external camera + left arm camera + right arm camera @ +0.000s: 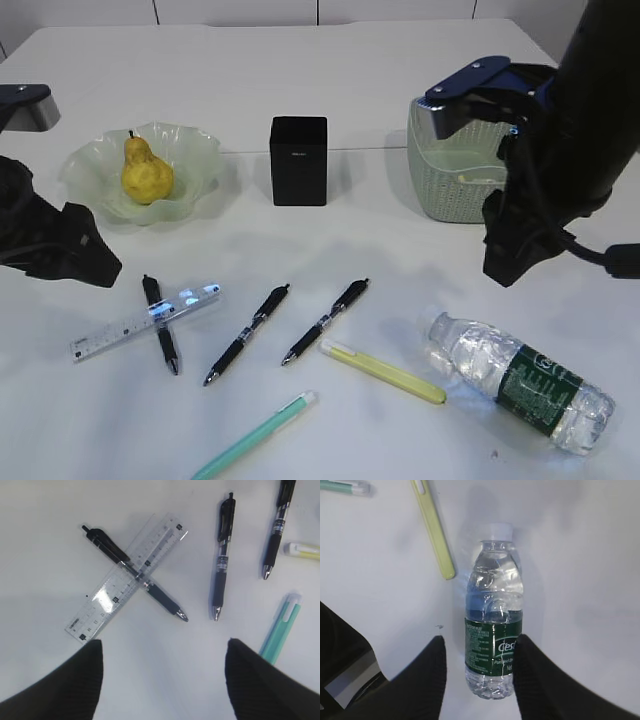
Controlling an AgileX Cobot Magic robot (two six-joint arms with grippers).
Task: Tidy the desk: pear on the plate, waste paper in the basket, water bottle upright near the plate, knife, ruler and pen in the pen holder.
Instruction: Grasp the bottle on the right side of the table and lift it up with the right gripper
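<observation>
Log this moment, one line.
pear: on plate | water bottle: lying, right pincer part open above | left pincer: open above ruler

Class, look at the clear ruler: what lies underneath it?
A black pen lies crossed under the ruler, visible through the clear plastic. Beneath both is the bare white desk; nothing else is hidden there.

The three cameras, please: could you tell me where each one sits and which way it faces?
Exterior: raised at the desk's front, slanting down at plate, pen holder, basket; both arms show.
Left wrist: straight down on ruler crossing a black pen; open fingers show.
Right wrist: down on lying water bottle, fingers flanking it.
Both wrist views share the knife.
</observation>
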